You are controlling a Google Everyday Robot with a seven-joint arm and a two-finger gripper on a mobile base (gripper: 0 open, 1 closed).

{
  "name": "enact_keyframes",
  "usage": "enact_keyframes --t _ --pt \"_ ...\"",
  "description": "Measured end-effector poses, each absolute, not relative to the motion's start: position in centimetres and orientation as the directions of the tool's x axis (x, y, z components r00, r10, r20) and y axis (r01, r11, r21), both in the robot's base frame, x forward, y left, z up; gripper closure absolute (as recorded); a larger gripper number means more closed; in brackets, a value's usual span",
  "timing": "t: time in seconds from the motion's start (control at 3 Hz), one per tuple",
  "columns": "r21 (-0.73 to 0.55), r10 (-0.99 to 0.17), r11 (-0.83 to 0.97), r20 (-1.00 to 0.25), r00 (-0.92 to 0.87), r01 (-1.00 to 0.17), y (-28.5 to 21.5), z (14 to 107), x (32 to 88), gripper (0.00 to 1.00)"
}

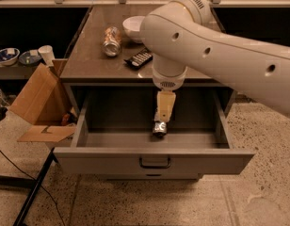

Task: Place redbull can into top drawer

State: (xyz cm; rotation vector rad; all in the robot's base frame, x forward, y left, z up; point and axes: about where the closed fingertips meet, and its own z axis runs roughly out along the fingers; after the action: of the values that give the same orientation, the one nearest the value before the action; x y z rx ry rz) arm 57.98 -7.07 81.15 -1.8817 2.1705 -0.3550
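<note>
The slim can (159,128) rested just below the claw (162,120), which was open. The can's shiny lower end sat low inside the open drawer (112,160), about mid-width and just behind the front panel. From this angle I could not tell whether that end already touched the drawer floor.

The handle (155,163) lay below the claw, nearer the camera. To finish the step well, I judged, the claw should rise clear of the can. It should rise straight up, so that it did not drag the can over. A can left on end might tip and roll, though the drawer walls would keep it in.

Above and behind the claw, the worktop (88,60) carried a remote (138,58), a bowl (132,26) and a tan can (111,40), all well apart from it.
</note>
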Motion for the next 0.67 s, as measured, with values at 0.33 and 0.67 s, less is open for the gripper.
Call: enact_keyframes --t 0.33,0.67 --pt "-0.361 -0.990 0.138 -0.062 -0.124 -0.922 -7.9 82.9 56.5 0.00" --pt "-0.383 -0.988 0.142 -0.108 -0.108 -0.913 -8.7 84.5 55.4 0.00"
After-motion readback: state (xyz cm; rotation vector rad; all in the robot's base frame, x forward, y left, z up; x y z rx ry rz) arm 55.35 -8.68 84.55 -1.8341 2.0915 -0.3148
